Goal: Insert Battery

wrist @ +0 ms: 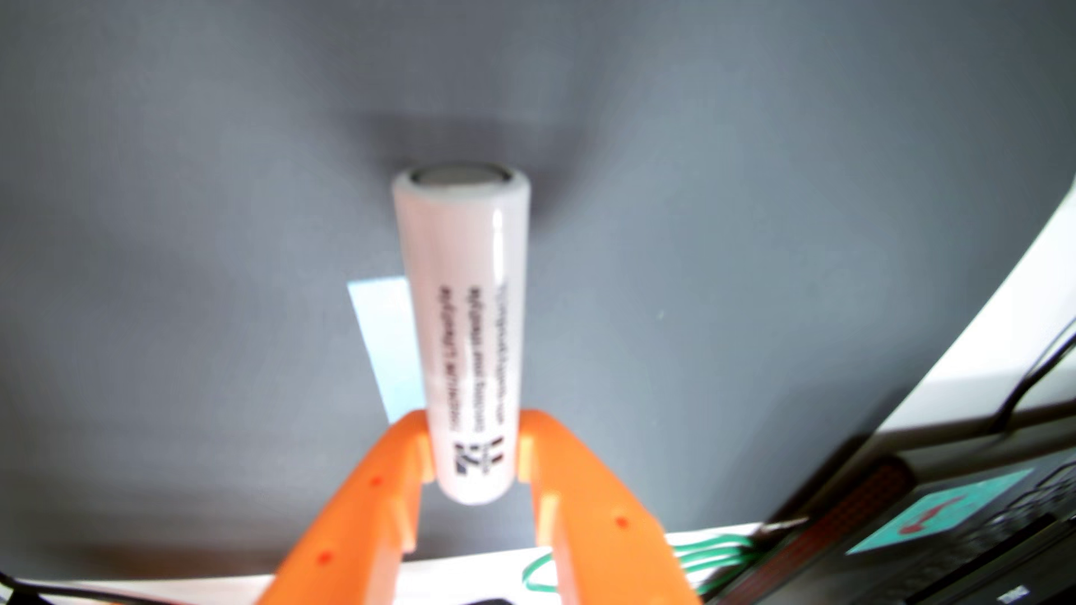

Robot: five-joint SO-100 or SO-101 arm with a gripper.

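- My orange fingers come up from the bottom edge of the wrist view, one on each side of the battery, clamped onto its near end
- The battery is a pale, white-sleeved cylinder with lines of black print running along it, too blurred for me to read
- It points away from me, its flat grey metal end cap at the far tip
- Behind it lies the grey surface, plain and matte, filling most of the view
- A soft dark shadow sits on that grey right around the far tip of the battery
- A pale blue strip lies flat on the grey, partly hidden behind the battery's left side
- At the right the grey gives way along a curved line to a bright white area, and a white band also runs along the bottom
- A black cable crosses that white area on the right
- Bottom right corner: a dark box with a teal label bearing a red mark
- Green wires loop out just right of my right-hand finger, down by the white band
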